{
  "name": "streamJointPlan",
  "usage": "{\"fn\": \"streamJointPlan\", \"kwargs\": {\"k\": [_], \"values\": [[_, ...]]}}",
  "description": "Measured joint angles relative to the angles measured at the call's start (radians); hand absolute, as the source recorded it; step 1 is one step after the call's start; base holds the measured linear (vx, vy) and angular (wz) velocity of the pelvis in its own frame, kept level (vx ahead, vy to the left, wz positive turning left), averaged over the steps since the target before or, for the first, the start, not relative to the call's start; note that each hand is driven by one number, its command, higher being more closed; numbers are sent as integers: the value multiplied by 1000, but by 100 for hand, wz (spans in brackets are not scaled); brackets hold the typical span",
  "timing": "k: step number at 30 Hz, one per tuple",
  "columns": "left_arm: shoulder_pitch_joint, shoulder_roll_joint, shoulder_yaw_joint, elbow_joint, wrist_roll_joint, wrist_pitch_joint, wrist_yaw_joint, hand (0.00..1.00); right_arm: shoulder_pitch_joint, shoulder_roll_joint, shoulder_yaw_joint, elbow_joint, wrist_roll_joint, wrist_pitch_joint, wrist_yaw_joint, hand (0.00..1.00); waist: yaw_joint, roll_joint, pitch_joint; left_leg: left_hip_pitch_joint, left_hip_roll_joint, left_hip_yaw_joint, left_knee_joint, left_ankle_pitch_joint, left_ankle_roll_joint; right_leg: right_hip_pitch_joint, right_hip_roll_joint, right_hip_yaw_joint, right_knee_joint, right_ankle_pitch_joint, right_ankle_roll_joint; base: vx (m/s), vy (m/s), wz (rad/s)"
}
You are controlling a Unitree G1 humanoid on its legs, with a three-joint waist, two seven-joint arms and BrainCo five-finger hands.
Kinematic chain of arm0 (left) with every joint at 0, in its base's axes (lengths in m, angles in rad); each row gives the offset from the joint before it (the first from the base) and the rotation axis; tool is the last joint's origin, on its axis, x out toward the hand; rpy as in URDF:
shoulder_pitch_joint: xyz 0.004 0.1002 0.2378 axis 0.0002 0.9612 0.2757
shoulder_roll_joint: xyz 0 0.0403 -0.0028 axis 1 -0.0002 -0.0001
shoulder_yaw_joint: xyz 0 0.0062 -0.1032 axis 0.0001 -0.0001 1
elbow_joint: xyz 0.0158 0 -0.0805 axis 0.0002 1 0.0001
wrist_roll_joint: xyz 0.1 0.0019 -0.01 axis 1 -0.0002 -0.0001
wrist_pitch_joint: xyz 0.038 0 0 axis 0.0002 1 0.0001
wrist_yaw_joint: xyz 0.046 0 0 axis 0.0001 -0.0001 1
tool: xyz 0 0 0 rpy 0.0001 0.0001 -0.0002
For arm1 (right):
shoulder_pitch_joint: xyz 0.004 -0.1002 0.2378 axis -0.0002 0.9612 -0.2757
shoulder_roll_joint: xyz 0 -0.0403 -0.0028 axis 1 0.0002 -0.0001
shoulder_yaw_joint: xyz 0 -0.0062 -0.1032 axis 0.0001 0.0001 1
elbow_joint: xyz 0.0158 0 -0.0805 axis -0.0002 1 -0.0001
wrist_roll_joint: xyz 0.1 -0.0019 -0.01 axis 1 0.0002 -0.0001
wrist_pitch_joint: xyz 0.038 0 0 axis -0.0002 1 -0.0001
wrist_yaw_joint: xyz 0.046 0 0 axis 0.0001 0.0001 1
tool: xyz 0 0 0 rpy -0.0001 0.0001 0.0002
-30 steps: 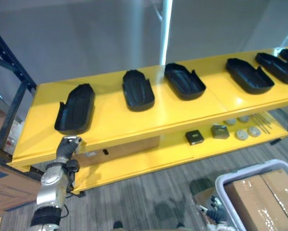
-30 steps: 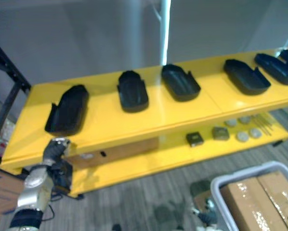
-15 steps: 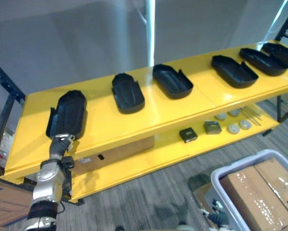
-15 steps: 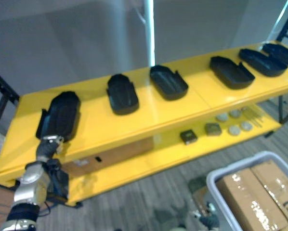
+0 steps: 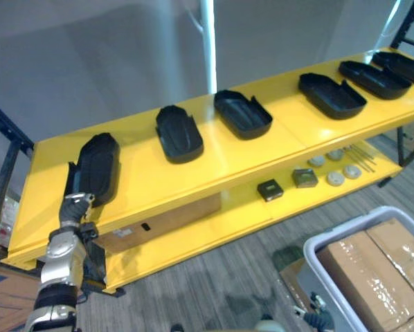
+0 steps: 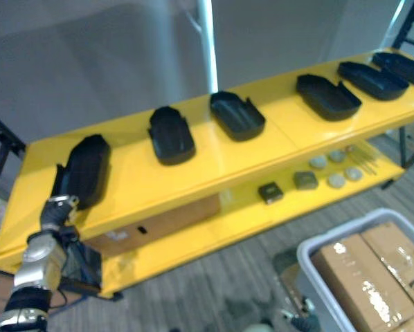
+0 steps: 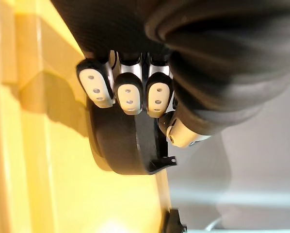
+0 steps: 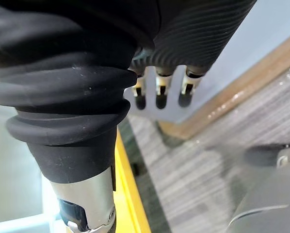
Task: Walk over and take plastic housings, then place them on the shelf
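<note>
Several black plastic housings lie in a row on the yellow top shelf (image 5: 151, 181). The leftmost housing (image 5: 96, 168) lies lengthwise near the shelf's left end, with others (image 5: 179, 133) (image 5: 243, 114) (image 5: 331, 95) to its right. My left hand (image 5: 74, 207) is raised at the shelf's front edge, right at the near end of the leftmost housing (image 7: 125, 145). Its fingers (image 7: 128, 93) are curled with nothing in them. My right hand (image 8: 159, 92) hangs low over the floor, fingers straight.
The lower shelf (image 5: 214, 221) carries small dark blocks (image 5: 269, 190), round discs (image 5: 335, 178) and a cardboard box (image 5: 158, 220). A white bin (image 5: 316, 249) holding taped cardboard boxes stands on the floor at the lower right. Dark rack posts (image 5: 6, 131) rise at the left.
The whole picture has shifted, so the camera moved. My left hand now sits closer to the near end of the leftmost housing, and the housings lie as before.
</note>
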Motion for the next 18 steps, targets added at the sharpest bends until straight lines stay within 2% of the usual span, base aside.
{"fn": "streamJointPlan", "kwargs": {"k": [9, 13, 18], "values": [[-16, 17, 4, 13, 0, 0, 1, 100, 11, -5, 0, -4, 1, 0, 0, 0, -5, 18, -2, 1, 0, 16, 0, 0, 0, -26, -1, 15, 36, -15, 0, -6, 1, -3], [-18, 42, 14, 20, 0, 0, 4, 100, 15, -7, 0, -32, 2, 0, 0, 0, -22, 26, 2, 2, -1, 20, 0, 0, 0, -31, -2, 25, 41, -17, 1, 2, 1, -2], [-57, 43, 28, 57, -3, 5, 18, 100, 25, -22, 0, -34, 5, 0, 0, 0, -27, 40, 10, 1, -1, 24, 0, 0, 0, -50, -3, 29, 69, -30, 1, -3, -1, -2]]}}
